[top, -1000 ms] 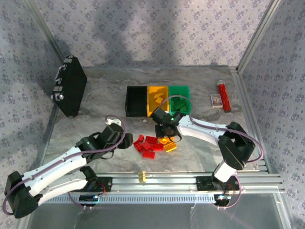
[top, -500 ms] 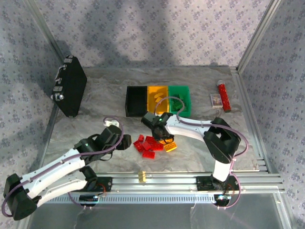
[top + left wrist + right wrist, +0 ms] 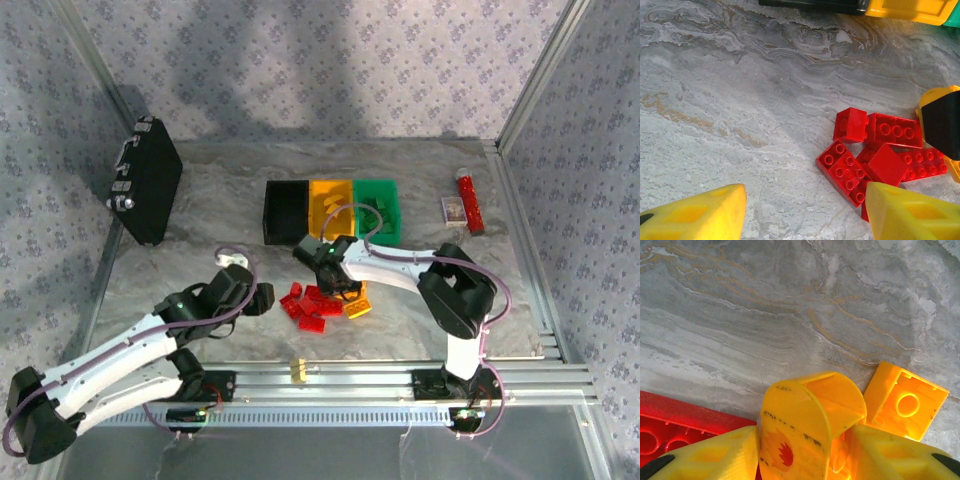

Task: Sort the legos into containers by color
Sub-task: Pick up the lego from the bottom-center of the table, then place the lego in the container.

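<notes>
The left hand (image 3: 262, 298) has barely shifted and stays open and empty, the red legos (image 3: 875, 160) heaped on the surface (image 3: 740, 100) just right of it. The right hand (image 3: 330, 275) has swung left over that pile, near the containers (image 3: 287, 210). Its wrist view shows a yellow-orange brick (image 3: 805, 430) between its fingers, hidden from above; whether they clamp it I cannot tell.

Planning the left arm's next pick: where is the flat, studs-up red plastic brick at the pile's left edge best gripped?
From above, pinching the studs-up red brick across its long sides: it lies flat, outer side facing bare table, inner side seemingly touching a tilted red brick.
</notes>
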